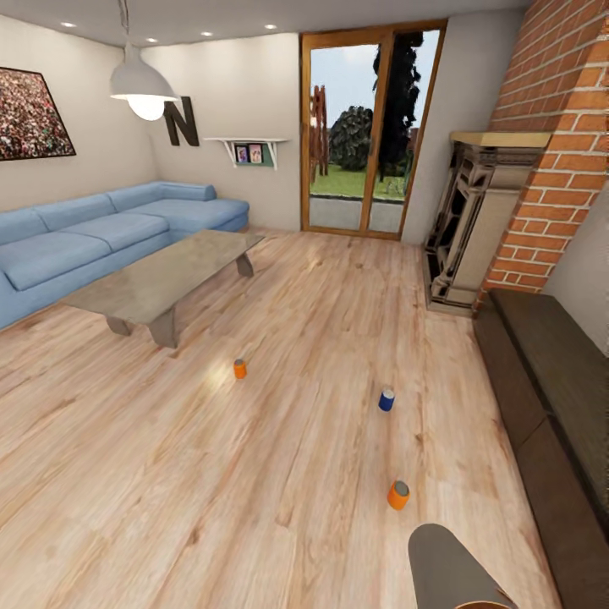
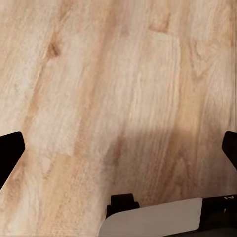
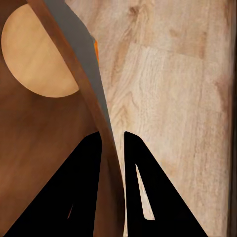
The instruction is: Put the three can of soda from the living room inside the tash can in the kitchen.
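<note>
Two orange cans of soda stand upright on the wood-plank floor, one near the coffee table (image 1: 239,369) and one close in front of me (image 1: 398,495). Between them stands a blue can (image 1: 386,399) with a grey top. The trash can (image 1: 448,562) shows its grey outside at the bottom edge of the head view. My right gripper (image 3: 112,136) is shut on the trash can's wall (image 3: 49,138), one finger inside and one outside. A sliver of orange (image 3: 96,49) peeks past the rim. My left gripper (image 2: 118,148) hangs open over bare floor.
A low coffee table (image 1: 161,279) and a blue sofa (image 1: 76,237) are at the left. The brick fireplace (image 1: 541,169) and a long dark cabinet (image 1: 550,389) line the right wall. A glass door (image 1: 368,127) is at the back.
</note>
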Tool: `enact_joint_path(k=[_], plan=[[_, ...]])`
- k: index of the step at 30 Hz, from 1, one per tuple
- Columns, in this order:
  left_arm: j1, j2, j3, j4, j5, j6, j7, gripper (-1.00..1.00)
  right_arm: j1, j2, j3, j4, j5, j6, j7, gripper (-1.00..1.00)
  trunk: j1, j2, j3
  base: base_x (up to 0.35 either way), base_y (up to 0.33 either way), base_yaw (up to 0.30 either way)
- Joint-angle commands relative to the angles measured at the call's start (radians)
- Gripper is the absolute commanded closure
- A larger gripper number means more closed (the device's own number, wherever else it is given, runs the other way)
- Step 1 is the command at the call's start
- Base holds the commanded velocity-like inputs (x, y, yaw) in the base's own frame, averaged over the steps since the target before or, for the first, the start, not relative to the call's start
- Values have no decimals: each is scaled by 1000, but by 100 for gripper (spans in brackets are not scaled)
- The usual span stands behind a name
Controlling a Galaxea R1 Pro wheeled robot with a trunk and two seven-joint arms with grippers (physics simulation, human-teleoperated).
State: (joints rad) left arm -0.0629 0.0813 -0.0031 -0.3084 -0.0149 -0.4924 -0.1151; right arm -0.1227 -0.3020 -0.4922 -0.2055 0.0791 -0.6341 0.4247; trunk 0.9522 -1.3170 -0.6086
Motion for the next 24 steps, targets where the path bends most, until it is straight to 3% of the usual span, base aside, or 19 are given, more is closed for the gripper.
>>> enact_joint_path(k=[1,6,11,18,24], plan=[[0,0,0,0,0,0,0,-100,0,0,-8,-2,-5,-1,5,100,0,0,-1,264,-178,-146],[0,0,1,0,0,0,0,-100,-1,0,-8,-2,-5,-1,5,100,0,0,-5,230,-150,-177],[0,0,4,0,1,1,-2,-100,-1,0,-8,-2,-5,-1,5,100,0,0,-9,5,-10,-201],[-1,0,6,0,2,3,-6,-100,0,0,-8,-2,-6,-1,5,100,0,0,-14,-186,165,-205],[-2,0,5,0,0,3,-7,-100,0,0,-8,-2,-6,-1,5,100,0,0,-19,-27,290,-212]])
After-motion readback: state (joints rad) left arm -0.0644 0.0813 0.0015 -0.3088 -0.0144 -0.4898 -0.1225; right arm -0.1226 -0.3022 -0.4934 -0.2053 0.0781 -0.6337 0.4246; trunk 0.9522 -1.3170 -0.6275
